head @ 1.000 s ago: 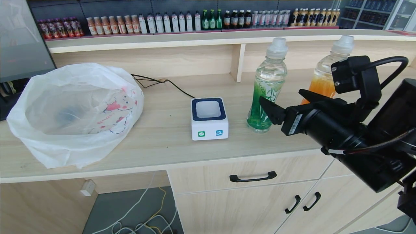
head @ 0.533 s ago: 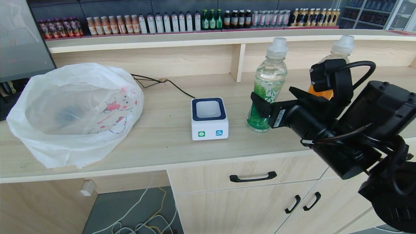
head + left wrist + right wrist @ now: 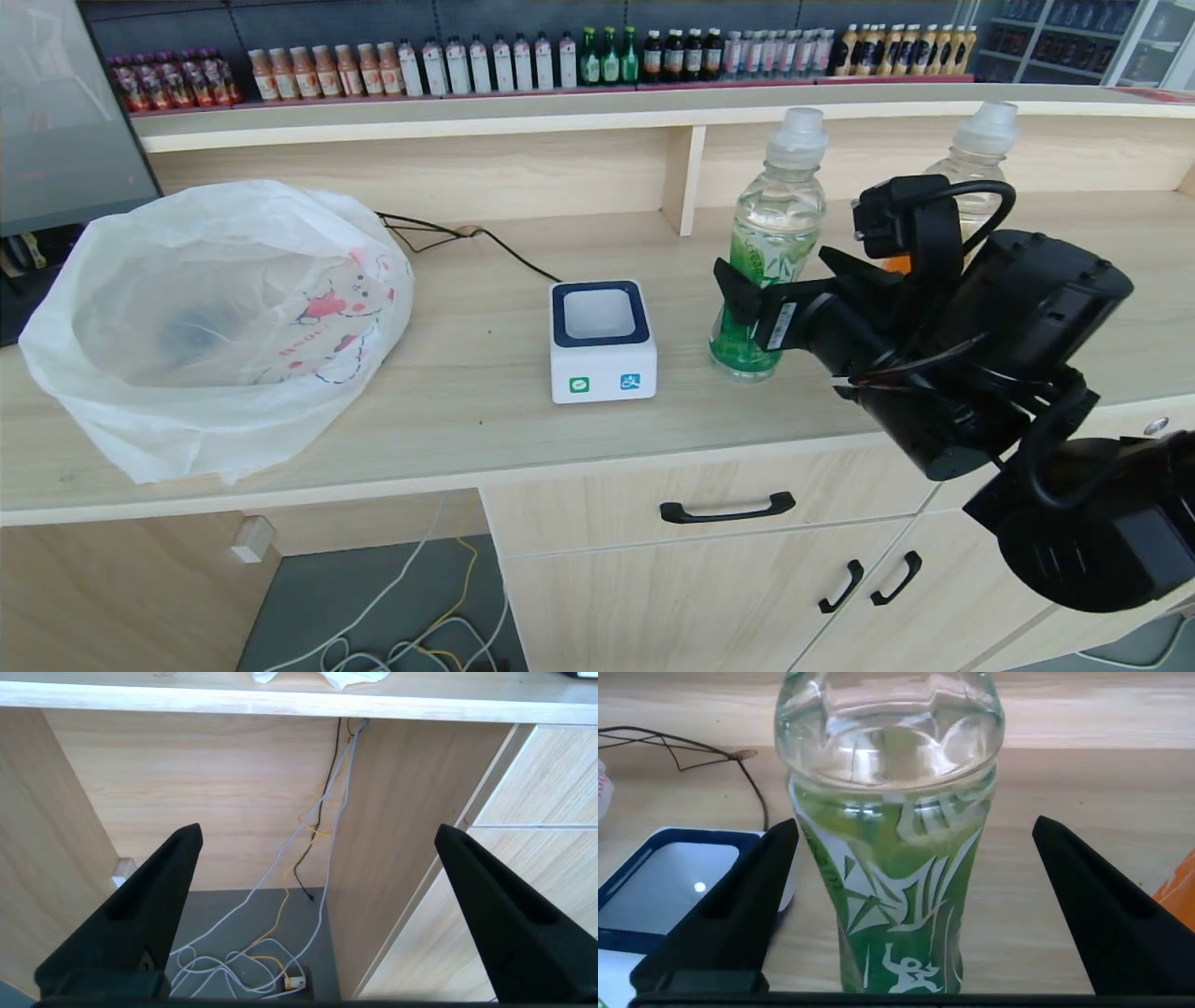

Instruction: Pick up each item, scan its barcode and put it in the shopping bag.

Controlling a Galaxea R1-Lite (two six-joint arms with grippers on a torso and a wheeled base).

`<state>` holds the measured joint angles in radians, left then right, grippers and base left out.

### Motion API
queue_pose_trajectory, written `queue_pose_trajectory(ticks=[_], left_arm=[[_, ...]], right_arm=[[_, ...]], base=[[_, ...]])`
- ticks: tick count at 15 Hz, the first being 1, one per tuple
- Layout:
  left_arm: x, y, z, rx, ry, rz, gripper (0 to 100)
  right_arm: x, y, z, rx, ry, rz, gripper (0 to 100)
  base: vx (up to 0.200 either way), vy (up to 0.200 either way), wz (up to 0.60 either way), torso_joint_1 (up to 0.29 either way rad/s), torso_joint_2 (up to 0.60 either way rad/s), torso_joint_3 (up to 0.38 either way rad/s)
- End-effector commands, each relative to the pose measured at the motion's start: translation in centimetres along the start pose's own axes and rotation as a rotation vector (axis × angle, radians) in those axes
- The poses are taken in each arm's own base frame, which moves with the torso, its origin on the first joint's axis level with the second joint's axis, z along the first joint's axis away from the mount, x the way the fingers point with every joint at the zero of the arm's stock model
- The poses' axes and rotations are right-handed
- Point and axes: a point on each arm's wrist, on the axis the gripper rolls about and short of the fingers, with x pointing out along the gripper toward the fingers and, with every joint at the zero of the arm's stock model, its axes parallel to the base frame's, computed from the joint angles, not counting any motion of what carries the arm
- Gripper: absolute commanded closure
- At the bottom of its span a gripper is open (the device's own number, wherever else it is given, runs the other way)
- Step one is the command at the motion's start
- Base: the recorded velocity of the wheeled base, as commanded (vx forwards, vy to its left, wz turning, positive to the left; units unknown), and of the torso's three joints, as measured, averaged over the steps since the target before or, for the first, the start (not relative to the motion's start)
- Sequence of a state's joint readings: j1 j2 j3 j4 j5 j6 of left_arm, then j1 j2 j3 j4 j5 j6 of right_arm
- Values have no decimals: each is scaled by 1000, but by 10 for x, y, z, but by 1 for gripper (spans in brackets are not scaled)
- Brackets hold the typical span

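Behind counter (image 3: 467, 401) with bag (image 3: 215, 327), bottle shelf (image 3: 523, 63).

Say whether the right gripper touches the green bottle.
Cannot tell. Right wrist view: one finger of the right gripper stands clear of the green bottle; the other's tip meets its outline.

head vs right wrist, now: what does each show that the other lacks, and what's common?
Head only: the shopping bag's open mouth, the drawer handle, the shelf of drinks behind. Right wrist only: the white figure low on the green bottle. Both: the right gripper's two open fingers, green bottle, scanner, counter, part of the orange bottle.
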<state>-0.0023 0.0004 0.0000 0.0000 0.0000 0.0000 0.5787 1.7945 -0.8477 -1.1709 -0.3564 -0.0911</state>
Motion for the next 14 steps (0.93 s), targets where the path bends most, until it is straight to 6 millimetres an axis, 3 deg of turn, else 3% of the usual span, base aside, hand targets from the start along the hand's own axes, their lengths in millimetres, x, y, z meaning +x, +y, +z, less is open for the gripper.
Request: queue_pose_trajectory(ticks=[1,14], left_arm=[[0,0,0,0,0,1,0],[0,0,0,0,0,1,0]], right_arm=[[15,-8,-6,-7,-1,-34,0],[37,-2,-16,-12,-8,-46,0]], base=[[0,0,0,0,0,0],[0,0,0,0,0,0]])
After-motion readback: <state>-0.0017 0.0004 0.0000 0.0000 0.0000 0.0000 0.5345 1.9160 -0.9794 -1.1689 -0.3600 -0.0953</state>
